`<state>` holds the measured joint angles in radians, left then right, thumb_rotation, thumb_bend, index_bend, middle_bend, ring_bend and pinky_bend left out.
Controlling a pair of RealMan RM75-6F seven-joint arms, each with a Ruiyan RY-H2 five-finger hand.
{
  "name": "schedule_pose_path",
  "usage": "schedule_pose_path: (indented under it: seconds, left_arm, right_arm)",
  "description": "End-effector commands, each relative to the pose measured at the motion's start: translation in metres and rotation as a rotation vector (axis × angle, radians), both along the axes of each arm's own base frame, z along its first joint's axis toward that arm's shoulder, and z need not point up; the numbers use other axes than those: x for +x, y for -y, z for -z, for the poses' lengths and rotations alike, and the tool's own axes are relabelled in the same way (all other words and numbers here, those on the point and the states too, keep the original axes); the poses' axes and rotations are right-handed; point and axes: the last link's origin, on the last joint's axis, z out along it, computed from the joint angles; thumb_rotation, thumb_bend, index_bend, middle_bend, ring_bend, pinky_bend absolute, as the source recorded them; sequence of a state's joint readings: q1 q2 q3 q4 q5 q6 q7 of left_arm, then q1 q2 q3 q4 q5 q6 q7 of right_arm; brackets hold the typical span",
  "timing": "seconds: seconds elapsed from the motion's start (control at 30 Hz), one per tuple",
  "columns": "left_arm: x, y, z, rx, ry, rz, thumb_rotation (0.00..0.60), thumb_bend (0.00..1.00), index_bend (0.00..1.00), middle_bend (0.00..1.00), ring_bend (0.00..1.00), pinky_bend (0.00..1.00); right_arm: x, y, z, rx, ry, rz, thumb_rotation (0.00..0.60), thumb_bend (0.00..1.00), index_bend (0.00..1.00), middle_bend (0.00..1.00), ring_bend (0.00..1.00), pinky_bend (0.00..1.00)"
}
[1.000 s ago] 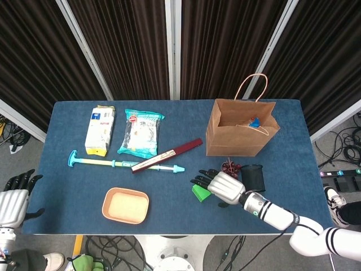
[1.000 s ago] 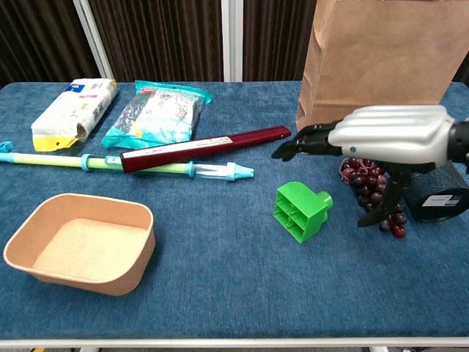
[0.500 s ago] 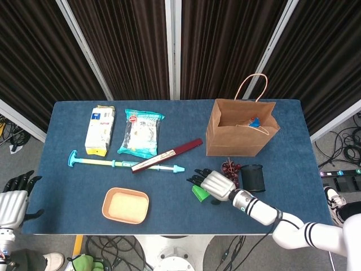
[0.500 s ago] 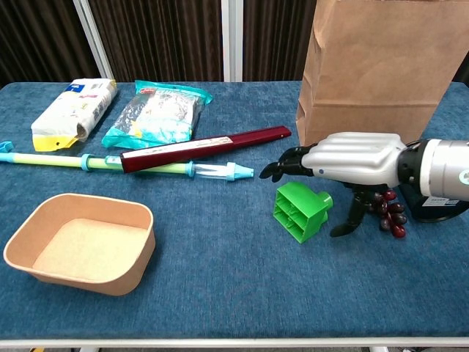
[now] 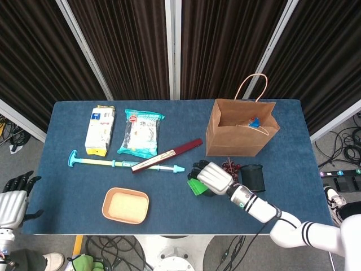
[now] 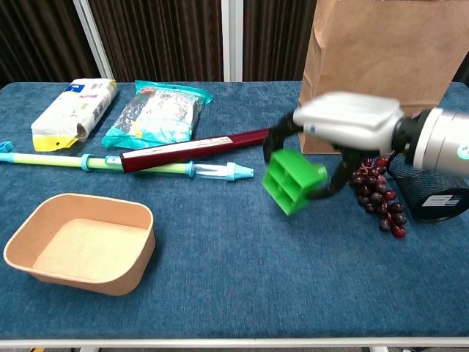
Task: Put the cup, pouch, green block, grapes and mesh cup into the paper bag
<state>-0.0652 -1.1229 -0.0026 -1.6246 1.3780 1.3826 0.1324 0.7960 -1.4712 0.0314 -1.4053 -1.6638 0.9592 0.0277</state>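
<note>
Brown paper bag point(image 5: 241, 135) is my landmark: it stands open-mouthed at the far right of the blue table point(image 5: 73, 192), with something blue already showing inside it, though I cannot tell what. Nearer me than the bag, my right hand point(image 6: 344, 125) has just closed around the green block point(image 6: 292, 180) and raised it; half a second ago the block sat flat on the cloth with my fingers only spread above it, and now it hangs tilted and clear of the table, pinched between thumb and fingers, just in front of the bag's lower left corner. That settles the grasp, I judge, so what is left for this piece is carrying it up over the bag's rim and letting go.

Right of the block, close under the bag's front wall, the mesh cup point(image 5: 253, 177) lies on its side, and the grapes point(image 6: 377, 196) lie between it and my hand, both untouched. Well left of the bag, the pouch point(image 5: 141, 132) lies flat at the far side of the table, also waiting. My left hand point(image 5: 12, 200) hangs far left of the bag, off the table edge, holding nothing, fingers loosely apart.
</note>
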Motion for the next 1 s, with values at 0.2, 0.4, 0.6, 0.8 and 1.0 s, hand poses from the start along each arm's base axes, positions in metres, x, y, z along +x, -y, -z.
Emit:
schedule_pose_path:
  seconds: [0.2, 0.4, 0.6, 0.8, 1.0]
  left_arm:
    - [0.002, -0.004, 0.000, -0.002, -0.003, 0.018, 0.600, 0.00, 0.24, 0.20, 0.14, 0.15]
    - [0.005, -0.008, 0.000, 0.019, -0.018, 0.049, 0.600, 0.00, 0.24, 0.20, 0.14, 0.15]
    - [0.009, -0.010, -0.001, 0.048, -0.036, 0.093, 0.600, 0.00, 0.24, 0.20, 0.14, 0.15]
    - [0.016, -0.012, 0.002, 0.081, -0.043, 0.170, 0.600, 0.00, 0.24, 0.20, 0.14, 0.15]
    - [0.023, -0.014, 0.007, 0.049, -0.041, 0.221, 0.600, 0.00, 0.24, 0.20, 0.14, 0.15]
  right_arm:
    - [0.042, 0.013, -0.103, -0.251, 0.346, -0.115, 0.600, 0.18, 0.52, 0.44, 0.21, 0.27]
    - [0.038, 0.028, -0.162, -0.440, 0.512, -0.063, 0.600, 0.18, 0.52, 0.44, 0.20, 0.27]
    - [0.018, 0.052, -0.190, -0.549, 0.564, 0.077, 0.600, 0.18, 0.51, 0.44, 0.20, 0.27]
    - [-0.008, 0.077, -0.192, -0.608, 0.484, 0.255, 0.600, 0.18, 0.45, 0.42, 0.20, 0.27]
    - [-0.026, 0.092, -0.177, -0.531, 0.385, 0.385, 0.600, 0.17, 0.38, 0.39, 0.19, 0.28]
